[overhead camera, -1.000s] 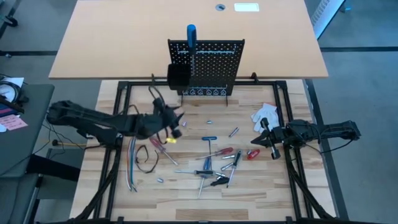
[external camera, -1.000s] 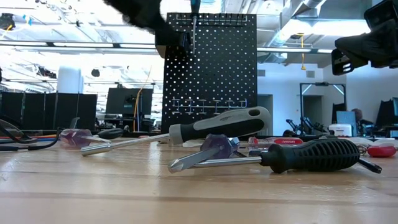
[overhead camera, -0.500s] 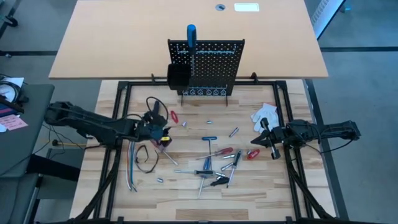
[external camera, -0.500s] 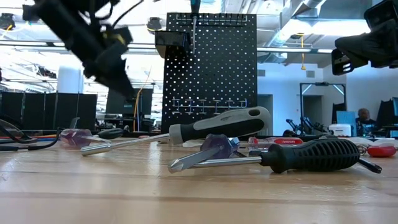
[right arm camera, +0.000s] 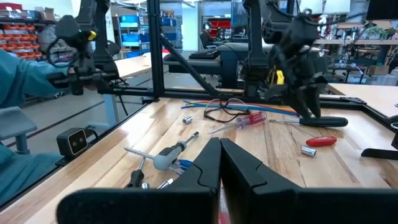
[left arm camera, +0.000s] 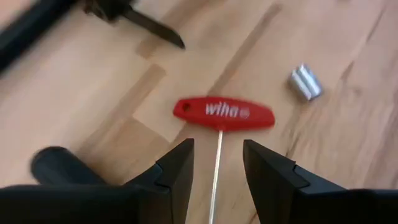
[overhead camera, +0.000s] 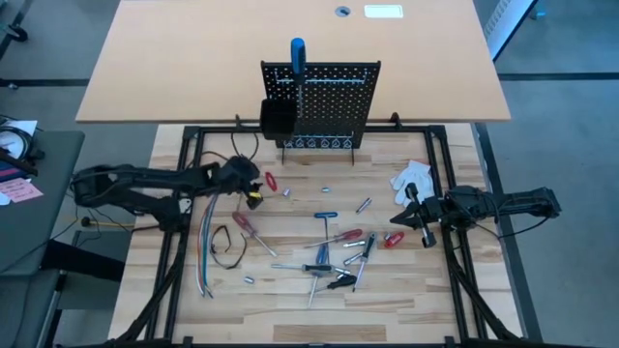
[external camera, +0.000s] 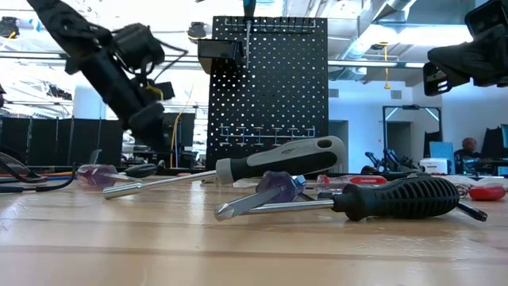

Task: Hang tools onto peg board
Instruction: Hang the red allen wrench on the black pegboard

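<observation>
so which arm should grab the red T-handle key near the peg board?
Left. The left gripper hovers open-jawed over the red T-handle key; the right gripper waits shut by the table's far right edge.

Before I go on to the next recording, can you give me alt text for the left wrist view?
The left gripper hovers open over a red T-handle hex key lying flat on the wooden table, its thin shaft running between the two dark fingers. A small silver socket bit lies beside the handle.
</observation>
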Robot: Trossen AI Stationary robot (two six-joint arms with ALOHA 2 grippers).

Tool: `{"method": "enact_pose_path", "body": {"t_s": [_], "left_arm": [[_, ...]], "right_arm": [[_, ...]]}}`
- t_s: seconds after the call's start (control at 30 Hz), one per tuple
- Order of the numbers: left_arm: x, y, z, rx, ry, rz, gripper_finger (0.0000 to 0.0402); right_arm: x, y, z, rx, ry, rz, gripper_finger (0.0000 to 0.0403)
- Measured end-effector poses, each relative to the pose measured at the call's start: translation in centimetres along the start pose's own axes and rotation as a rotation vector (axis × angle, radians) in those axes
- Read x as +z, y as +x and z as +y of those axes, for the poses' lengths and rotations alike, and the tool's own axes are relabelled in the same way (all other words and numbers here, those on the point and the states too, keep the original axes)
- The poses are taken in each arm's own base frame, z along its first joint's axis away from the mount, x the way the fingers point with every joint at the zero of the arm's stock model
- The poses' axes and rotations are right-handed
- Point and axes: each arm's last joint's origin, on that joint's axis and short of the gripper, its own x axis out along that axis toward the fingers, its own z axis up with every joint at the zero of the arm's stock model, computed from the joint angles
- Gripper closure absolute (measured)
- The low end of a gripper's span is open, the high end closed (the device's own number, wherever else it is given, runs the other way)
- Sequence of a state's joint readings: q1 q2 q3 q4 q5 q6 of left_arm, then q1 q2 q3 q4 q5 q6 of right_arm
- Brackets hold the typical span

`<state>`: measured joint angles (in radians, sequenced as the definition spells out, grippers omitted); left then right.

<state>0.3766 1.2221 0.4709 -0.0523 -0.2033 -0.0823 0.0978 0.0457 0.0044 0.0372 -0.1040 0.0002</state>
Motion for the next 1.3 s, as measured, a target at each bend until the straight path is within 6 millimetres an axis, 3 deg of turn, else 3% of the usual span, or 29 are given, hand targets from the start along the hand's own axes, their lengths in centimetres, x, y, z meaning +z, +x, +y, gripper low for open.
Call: {"method": "enact_pose_path", "body": {"t_s": [0.1, 0.47, 0.6, 0.67, 0.93, 1.3], "left_arm": [[-0.6, 1.2, 0.5, -0.063, 0.022, 0.063, 0.0278], [-2.0, 5.1, 0.2, -0.041, 0.159, 0.18, 0.0303], [-2.1, 5.2, 0.1, -0.05, 0.122, 0.185, 0.0375], [-2.1, 5.2, 0.1, -0.046, 0.095, 0.185, 0.0392], [-1.3, 4.8, -2.1, 0.041, 0.133, 0.05, 0.0399], [-1.1, 2.2, -6.3, 0.139, 0.116, -0.243, 0.0401]], "right_arm": [[0.0, 0.0, 0.0, 0.0, 0.0, 0.0, 0.0386], [0.0, 0.0, 0.0, 0.0, 0.0, 0.0, 0.0386], [0.0, 0.0, 0.0, 0.0, 0.0, 0.0, 0.0386], [0.0, 0.0, 0.0, 0.0, 0.0, 0.0, 0.0386], [0.0, 0.0, 0.0, 0.0, 0.0, 0.0, 0.0386], [0.0, 0.0, 0.0, 0.0, 0.0, 0.0, 0.0386]]}}
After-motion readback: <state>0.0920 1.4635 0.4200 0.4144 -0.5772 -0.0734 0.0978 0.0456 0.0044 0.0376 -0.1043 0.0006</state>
